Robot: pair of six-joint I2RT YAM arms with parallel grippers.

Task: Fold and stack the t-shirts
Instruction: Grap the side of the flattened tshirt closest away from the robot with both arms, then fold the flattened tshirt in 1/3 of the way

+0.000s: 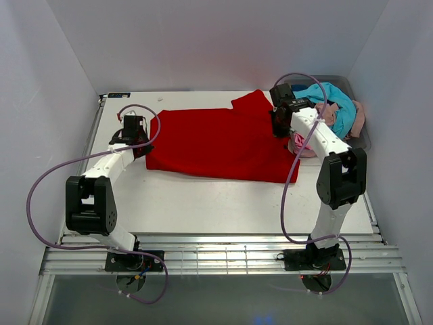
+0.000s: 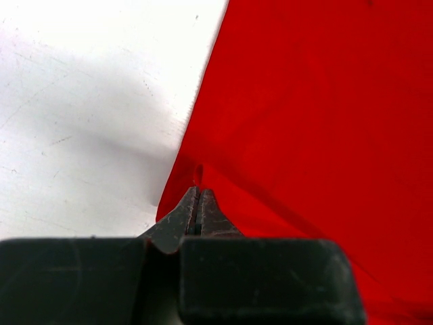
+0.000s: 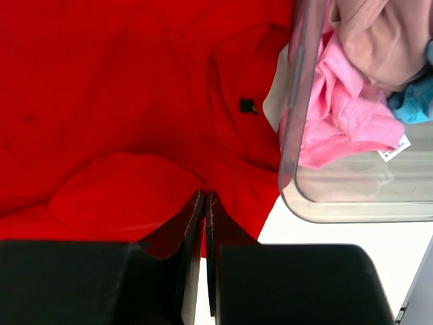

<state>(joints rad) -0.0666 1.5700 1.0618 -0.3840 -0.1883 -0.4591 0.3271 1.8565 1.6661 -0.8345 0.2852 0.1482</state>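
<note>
The bright red t-shirt (image 1: 216,142) lies spread flat across the middle of the table, one sleeve pointing to the back. My left gripper (image 1: 143,145) is at the shirt's left edge, and in the left wrist view it (image 2: 198,191) is shut on a pinch of the red cloth (image 2: 318,122). My right gripper (image 1: 279,131) is at the shirt's right edge beside the bin. In the right wrist view it (image 3: 205,195) is shut on a fold of the red cloth (image 3: 122,101) near the collar and its dark label (image 3: 248,105).
A clear grey plastic bin (image 1: 365,135) stands at the back right, its wall (image 3: 298,101) close to my right gripper. It holds a turquoise tee (image 1: 335,105), a dusty pink tee (image 1: 357,115) and a bright pink tee (image 3: 345,115). White walls enclose the table.
</note>
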